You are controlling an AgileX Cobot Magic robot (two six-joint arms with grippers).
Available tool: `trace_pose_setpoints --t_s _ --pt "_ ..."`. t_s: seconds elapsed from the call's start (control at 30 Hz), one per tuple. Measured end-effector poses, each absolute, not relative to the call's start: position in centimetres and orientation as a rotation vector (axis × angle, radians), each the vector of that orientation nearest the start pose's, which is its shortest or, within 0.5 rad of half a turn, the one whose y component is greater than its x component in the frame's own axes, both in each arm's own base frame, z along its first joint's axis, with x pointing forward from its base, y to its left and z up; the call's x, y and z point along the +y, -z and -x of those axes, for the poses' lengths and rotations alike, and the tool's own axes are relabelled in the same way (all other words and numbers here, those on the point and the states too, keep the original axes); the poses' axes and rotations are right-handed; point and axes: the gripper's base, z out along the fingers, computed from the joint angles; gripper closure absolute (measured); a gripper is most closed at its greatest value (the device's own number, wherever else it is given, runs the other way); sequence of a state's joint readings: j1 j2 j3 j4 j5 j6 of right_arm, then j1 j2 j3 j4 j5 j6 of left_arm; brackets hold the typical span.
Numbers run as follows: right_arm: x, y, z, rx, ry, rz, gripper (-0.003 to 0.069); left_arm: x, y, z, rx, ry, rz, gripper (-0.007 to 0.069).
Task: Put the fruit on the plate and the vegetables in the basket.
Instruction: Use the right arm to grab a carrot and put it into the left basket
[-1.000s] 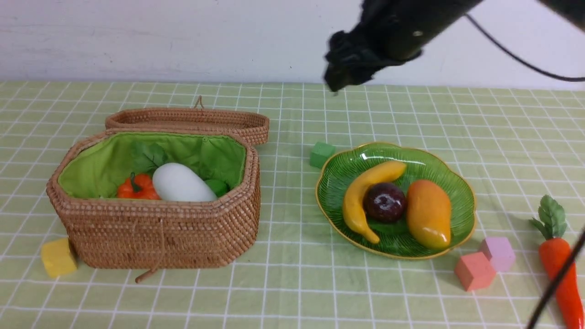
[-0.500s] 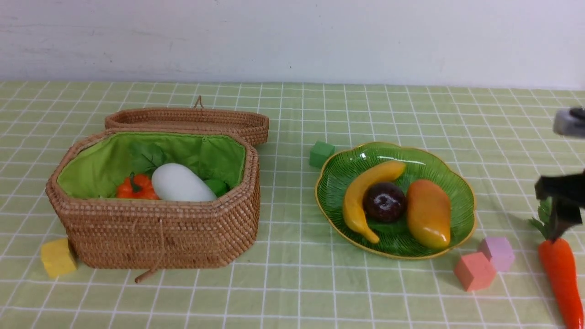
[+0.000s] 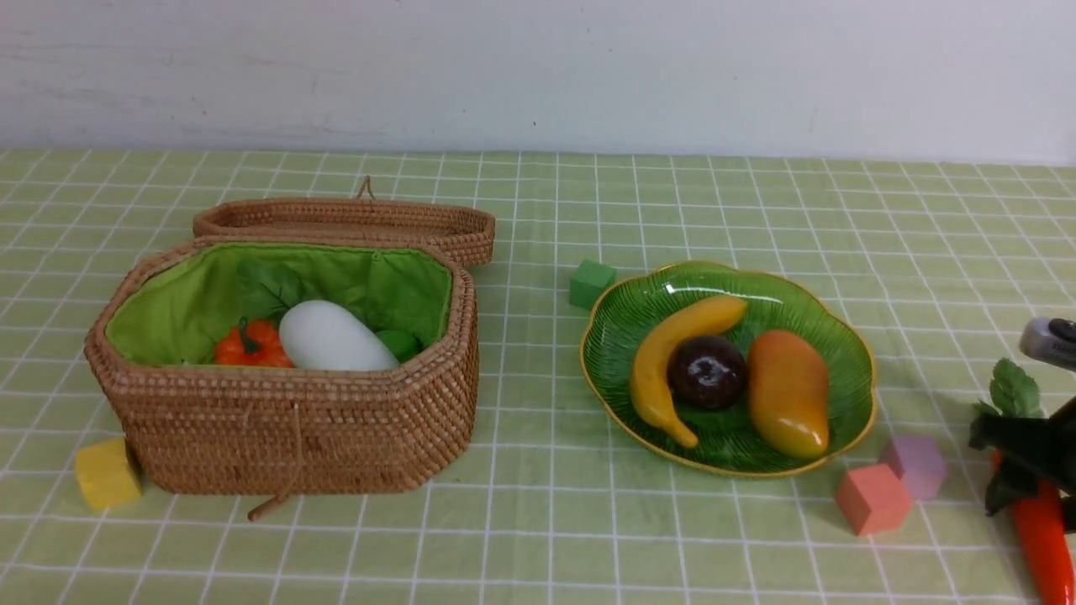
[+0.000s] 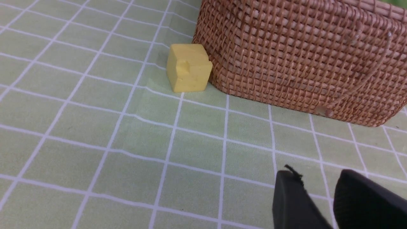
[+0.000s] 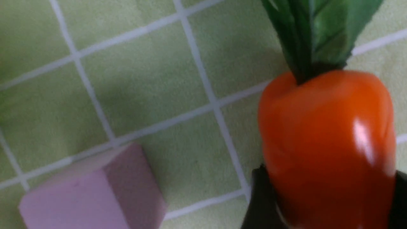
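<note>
The carrot (image 3: 1042, 538) is shown lying on the checked cloth (image 3: 538, 538) at the far right, straddled near its leafy top by the right gripper (image 5: 324, 203); whether its jaws are clamped cannot be told. Banana (image 3: 672, 361), plum (image 3: 708, 371) and mango (image 3: 788, 391) are seen on the plate (image 3: 622, 319); pumpkin (image 3: 252, 344) and radish (image 3: 332, 338) in the basket (image 3: 286, 437). The left gripper (image 4: 318, 203) is held narrowly parted, empty, near the yellow cube (image 4: 188, 67).
</note>
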State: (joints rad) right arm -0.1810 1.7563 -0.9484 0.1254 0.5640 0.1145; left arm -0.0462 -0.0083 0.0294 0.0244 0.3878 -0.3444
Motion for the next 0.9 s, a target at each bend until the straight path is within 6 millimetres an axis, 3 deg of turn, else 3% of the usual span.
trace_pose_setpoints --t_s 0.03,0.13,0.2,0.3,0.37,0.4,0.43,0.5,0.6,0.63,0.77,0.87,0.9 --pt "-5.2 -15.8 -31.5 2.801 -0.099 -0.538 0.0297 -0.2 -16.9 -5.2 1.881 0.242 0.267 0.0418" --pt "-5.2 -16.6 -31.5 2.820 -0.110 -0.538 0.0300 -0.2 -16.9 -5.2 1.881 0.242 0.267 0.0417" --pt "-5.2 -18.5 -31.9 2.773 -0.119 -0.534 0.0300 -0.2 -16.9 -5.2 1.881 0.242 0.267 0.0414" --pt "-5.0 -24.4 -33.3 2.573 -0.170 -0.516 0.0300 -0.2 -16.9 -5.2 1.881 0.242 0.267 0.0410" --pt "-3.6 -30.4 -34.2 2.379 -0.248 -0.415 0.0300 -0.2 -16.9 -5.2 1.881 0.242 0.267 0.0407" --pt "-3.6 -30.9 -34.3 2.360 -0.255 -0.407 0.0300 -0.2 -16.9 -5.2 1.881 0.242 0.267 0.0407" --pt "-1.7 -34.6 -34.6 2.244 -0.323 -0.301 0.0300 -0.2 -16.9 -5.2 1.881 0.242 0.267 0.0407" --pt "1.6 -39.0 -34.7 2.101 -0.433 -0.147 0.0300 -0.2 -16.9 -5.2 1.881 0.242 0.267 0.0407" --pt "6.8 -42.7 -34.3 1.952 -0.553 0.095 0.0300 -0.2 -16.9 -5.2 1.881 0.242 0.267 0.0405" --pt "9.9 -43.9 -34.0 1.878 -0.604 0.246 0.0300 -0.2 -16.9 -5.2 1.881 0.242 0.267 0.0403" --pt "18.2 -43.8 -33.5 1.730 -0.683 0.619 0.0300 -0.2 -16.9 -5.2 1.881 0.242 0.267 0.0397" --pt "23.5 -42.1 -34.1 1.674 -0.771 0.761 0.0300 -0.2 -16.9 -5.2 1.881 0.242 0.267 0.0396" --pt "25.8 -40.5 -34.8 1.671 -0.795 0.819 0.0300 -0.2 -16.9 -5.2 1.881 0.242 0.267 0.0393"
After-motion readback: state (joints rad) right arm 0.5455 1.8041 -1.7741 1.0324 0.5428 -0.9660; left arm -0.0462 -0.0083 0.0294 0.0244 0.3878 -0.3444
